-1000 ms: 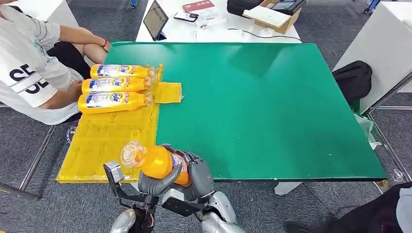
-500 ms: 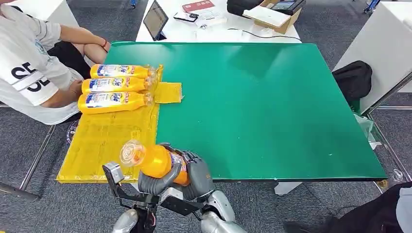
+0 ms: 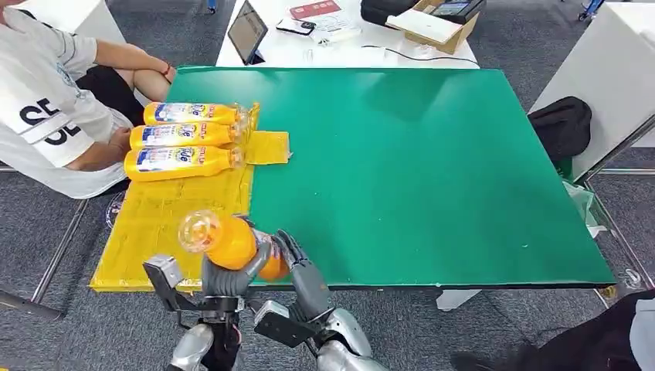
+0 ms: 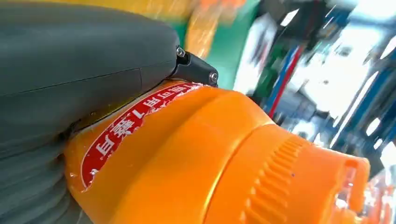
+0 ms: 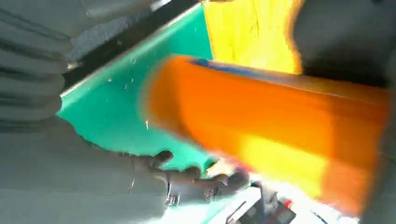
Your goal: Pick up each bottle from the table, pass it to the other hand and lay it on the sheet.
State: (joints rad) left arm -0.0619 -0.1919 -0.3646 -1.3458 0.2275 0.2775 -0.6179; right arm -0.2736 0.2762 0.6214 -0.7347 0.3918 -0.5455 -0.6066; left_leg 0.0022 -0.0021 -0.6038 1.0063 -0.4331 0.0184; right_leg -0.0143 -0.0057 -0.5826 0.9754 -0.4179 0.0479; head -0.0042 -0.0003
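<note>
An orange bottle hangs above the near edge of the green table, its clear cap pointing left over the yellow sheet. My left hand grips its body from below; the left wrist view shows the bottle against my thumb. My right hand sits just right of the bottle with its fingers stretched out and off the blurred orange bottle. Three yellow bottles lie side by side at the sheet's far end.
A seated person is at the left, an arm close to the laid bottles. Behind the green table stands a white table with a tablet and a cardboard box. A black bag sits at the right.
My left hand has carried the bottle left and slightly up, toward the sheet. My right hand's fingers have come off the bottle and straightened.
</note>
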